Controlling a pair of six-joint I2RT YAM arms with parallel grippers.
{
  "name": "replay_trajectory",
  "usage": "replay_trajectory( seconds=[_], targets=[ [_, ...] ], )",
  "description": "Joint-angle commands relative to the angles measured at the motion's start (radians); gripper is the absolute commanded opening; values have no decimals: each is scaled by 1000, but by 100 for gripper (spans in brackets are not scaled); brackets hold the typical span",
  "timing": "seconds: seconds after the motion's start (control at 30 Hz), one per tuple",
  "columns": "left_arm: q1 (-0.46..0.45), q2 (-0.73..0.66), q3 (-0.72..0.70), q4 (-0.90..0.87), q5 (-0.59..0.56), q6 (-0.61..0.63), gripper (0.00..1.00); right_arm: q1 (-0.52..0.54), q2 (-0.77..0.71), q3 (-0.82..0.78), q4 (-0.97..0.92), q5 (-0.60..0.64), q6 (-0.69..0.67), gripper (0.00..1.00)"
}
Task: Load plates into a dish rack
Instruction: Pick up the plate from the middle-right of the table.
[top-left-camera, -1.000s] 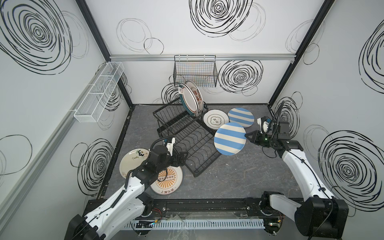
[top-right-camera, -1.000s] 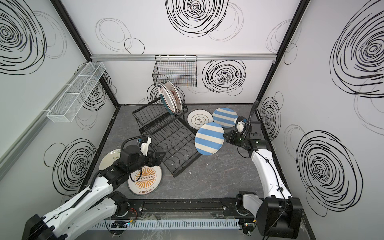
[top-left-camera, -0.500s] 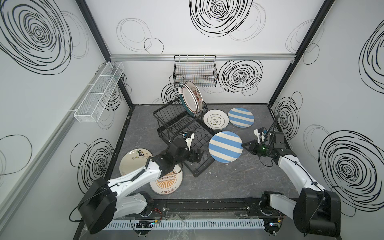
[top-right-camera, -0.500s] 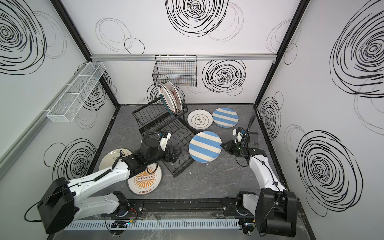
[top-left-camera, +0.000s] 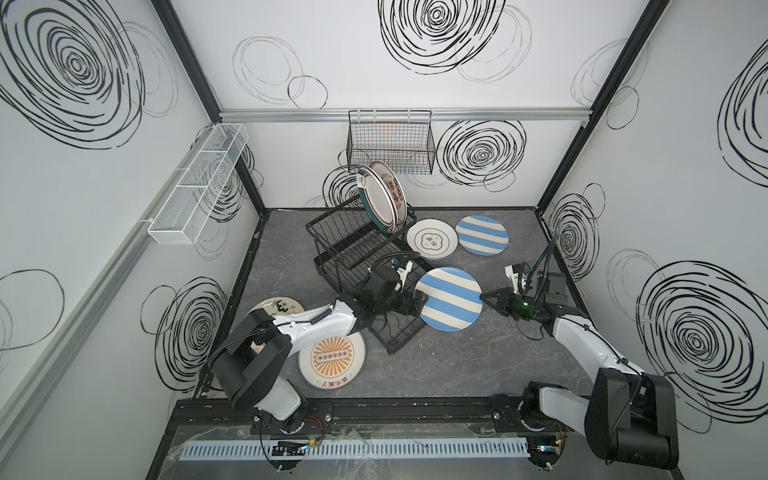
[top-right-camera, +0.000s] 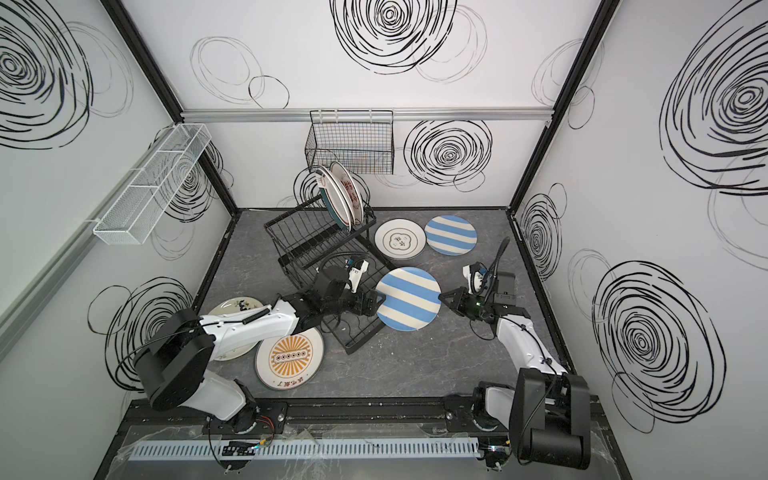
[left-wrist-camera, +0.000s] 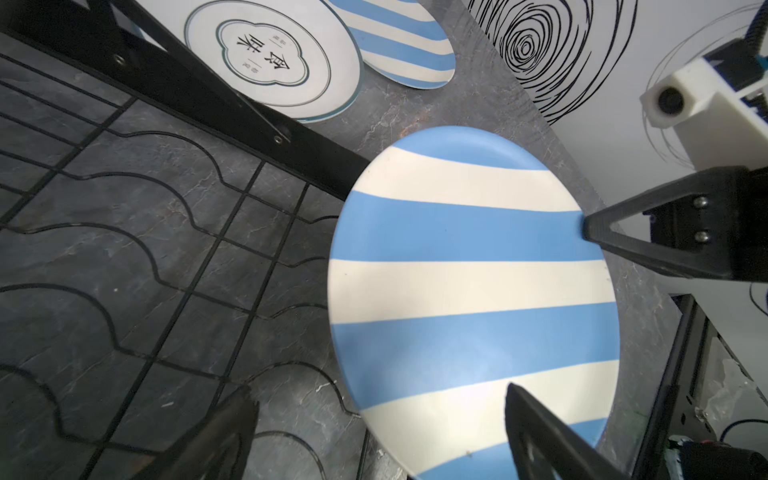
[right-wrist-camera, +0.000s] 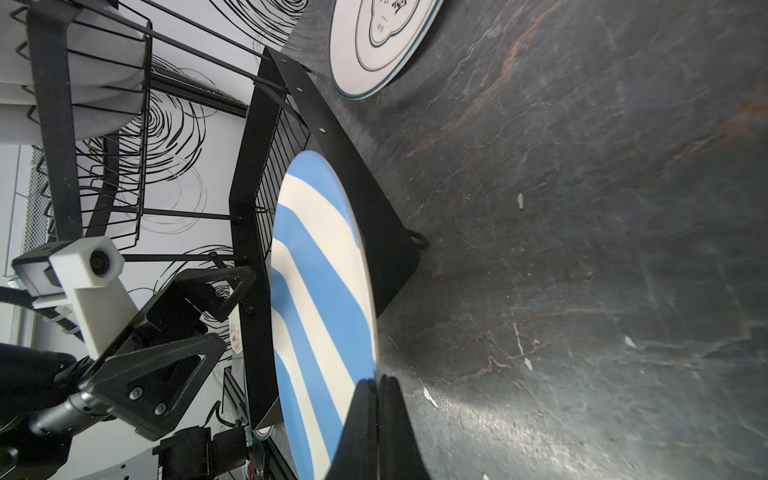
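Observation:
A blue-white striped plate (top-left-camera: 449, 303) (top-right-camera: 409, 303) hangs tilted at the front end of the black dish rack (top-left-camera: 353, 249). My right gripper (top-left-camera: 484, 297) (right-wrist-camera: 376, 382) is shut on its right rim. My left gripper (top-left-camera: 419, 301) (left-wrist-camera: 380, 415) is open at the plate's left edge. In the left wrist view that rim (left-wrist-camera: 415, 415) shows between the fingers, and contact is unclear. Three plates (top-left-camera: 380, 195) stand in the rack's upper basket. Flat on the floor lie an emblem plate (top-left-camera: 432, 244), a second striped plate (top-left-camera: 482, 235), an orange sunburst plate (top-left-camera: 332, 361) and a cream plate (top-left-camera: 280, 307).
A black mesh basket (top-left-camera: 390, 145) hangs on the back wall and a white mesh tray (top-left-camera: 199, 183) on the left wall. My left arm (top-left-camera: 316, 328) lies across the rack's lower tray and partly covers the cream plate. The right wall (top-left-camera: 665, 249) is close behind my right arm.
My right gripper has carried the striped plate lower and leftward to the rack's front end. My left arm has swung rightward over the lower tray to the plate's left edge.

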Motion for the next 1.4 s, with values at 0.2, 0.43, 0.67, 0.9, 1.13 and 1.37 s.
replay_trajectory(
  seconds=[0.2,0.43,0.67,0.9,1.13,1.37],
  targets=[
    [-17,81,67,58,83,43,96,10,10,-25,65,-36,-9,0],
    [-42,111,103,60,136,56,96,22,10,-39,89,-49,0,9],
    [-55,117,101,58,143,58,96,31,2,-57,125,-91,19,26],
    [-52,100,87,48,131,64,96,33,-10,-59,125,-107,33,22],
    [-50,71,90,34,124,62,96,31,-52,-27,87,-89,37,10],
    [-25,-8,80,-37,93,43,96,26,-100,44,7,-67,10,0]
  ],
)
